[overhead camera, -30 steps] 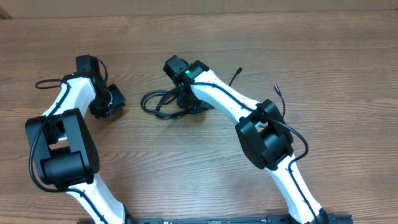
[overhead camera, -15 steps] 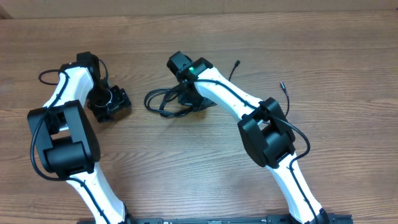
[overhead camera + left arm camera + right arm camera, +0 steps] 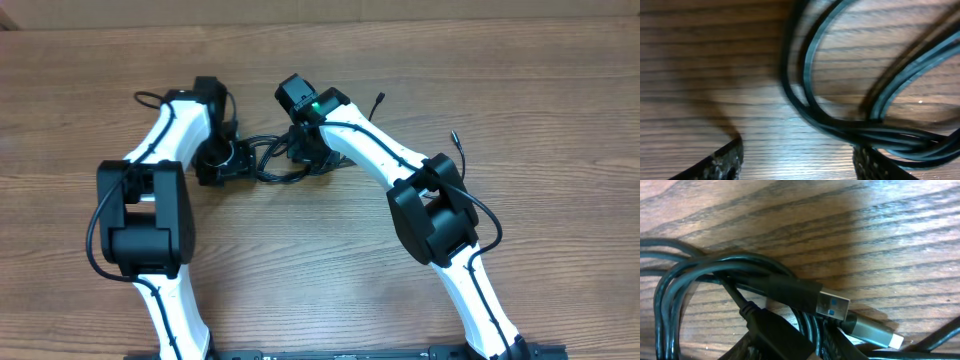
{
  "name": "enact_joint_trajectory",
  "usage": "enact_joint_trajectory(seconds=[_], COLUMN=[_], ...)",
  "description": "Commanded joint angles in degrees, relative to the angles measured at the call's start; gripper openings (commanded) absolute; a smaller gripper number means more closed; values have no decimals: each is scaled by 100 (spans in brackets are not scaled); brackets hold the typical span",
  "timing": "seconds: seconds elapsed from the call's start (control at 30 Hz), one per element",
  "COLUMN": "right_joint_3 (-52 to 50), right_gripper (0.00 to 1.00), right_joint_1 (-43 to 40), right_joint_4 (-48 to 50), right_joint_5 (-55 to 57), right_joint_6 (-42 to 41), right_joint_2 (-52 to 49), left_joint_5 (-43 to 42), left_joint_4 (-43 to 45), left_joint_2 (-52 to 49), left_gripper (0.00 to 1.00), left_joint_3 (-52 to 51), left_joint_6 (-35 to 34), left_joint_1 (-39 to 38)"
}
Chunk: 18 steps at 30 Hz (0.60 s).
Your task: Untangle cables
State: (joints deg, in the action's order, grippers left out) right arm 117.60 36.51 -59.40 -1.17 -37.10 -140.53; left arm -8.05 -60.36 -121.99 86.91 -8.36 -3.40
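Overhead cam: top-down, far, whole table. Both wrist cams: close, facing down; share cables w/ overhead.

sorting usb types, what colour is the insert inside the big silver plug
Blue, inside the silver USB plug; the right wrist view shows it best.

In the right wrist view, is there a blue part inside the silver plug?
Yes, the silver plug is plainly blue inside its open end.
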Motion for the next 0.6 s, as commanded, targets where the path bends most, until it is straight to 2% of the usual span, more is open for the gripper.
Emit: enact_joint_trajectory(seconds=[0.0,0.07,0.17,0.23,0.37,0.57], right_joint_3=[-385,-385,-385,-385,-385,-385], right_gripper=[33,34,34,34,36,39], right_joint_1=[-87,-98,-103,-103,-103,-103], right_joint_4=[15,13,-11,-2,-4,0], right_joint_5=[-170,-199,-216,-310,-367,-367], right_joint_6=[162,162,164,280,337,337], right_joint_2=[-844,-844,-844,-844,-844,-844], left_joint_5=[144,374,546,186,-866,-997], left_joint_4=[127,181,437,481,26,-811], left_joint_2=[-337,-337,-337,-334,-334,-313], left_gripper=[62,57,56,56,62,61], left_joint_3=[-120,-164,-249,-216,157,1102], left_joint_6=[-4,-249,-610,-616,-385,-503], left_joint_1=[-164,-190,-170,-109,85,310])
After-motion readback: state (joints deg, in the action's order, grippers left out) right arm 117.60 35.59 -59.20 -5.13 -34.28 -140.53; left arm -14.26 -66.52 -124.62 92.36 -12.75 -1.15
